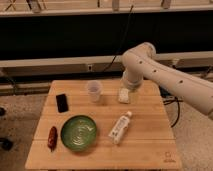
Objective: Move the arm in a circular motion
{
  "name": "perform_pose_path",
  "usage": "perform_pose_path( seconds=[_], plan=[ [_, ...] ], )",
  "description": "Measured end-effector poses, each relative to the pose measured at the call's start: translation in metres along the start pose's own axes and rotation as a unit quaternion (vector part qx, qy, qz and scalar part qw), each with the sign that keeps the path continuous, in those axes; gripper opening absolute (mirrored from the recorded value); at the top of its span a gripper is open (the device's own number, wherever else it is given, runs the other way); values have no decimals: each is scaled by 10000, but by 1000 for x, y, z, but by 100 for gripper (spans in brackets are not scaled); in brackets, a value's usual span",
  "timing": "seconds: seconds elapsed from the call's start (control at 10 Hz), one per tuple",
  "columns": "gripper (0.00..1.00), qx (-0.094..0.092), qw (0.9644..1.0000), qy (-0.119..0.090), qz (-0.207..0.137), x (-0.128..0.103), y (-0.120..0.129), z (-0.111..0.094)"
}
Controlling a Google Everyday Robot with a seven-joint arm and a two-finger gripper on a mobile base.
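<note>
Arm (pixel 150 69), rigid and heavy, needs no grasp; its tool (pixel 126 91) hangs just right of the plastic cup (pixel 94 91), opening impossible to tell.

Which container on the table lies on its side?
The white bottle, right of the green bowl; the bowl and the clear cup stand upright. The gripper hangs at the lower end of the arm, at the back of the table.

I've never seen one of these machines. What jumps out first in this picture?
The big white arm grabs the eye, reaching in from the right and bending down over the back edge of the wooden table; its claw hangs at the lower end, well above the tabletop. Next comes the green bowl front left, with a white bottle lying to its right.
</note>
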Motion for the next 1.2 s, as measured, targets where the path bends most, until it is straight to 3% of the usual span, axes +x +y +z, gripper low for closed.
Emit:
perform_pose_path(
  seconds=[0.4, 0.8, 1.2],
  plan=[
    [80, -28, 10000, -2, -45, 5, 3, 0],
    [80, 9, 9999, 24, -130, -15, -1, -2],
    [80, 20, 9999, 18, -170, -10, 2, -4]
  ],
)
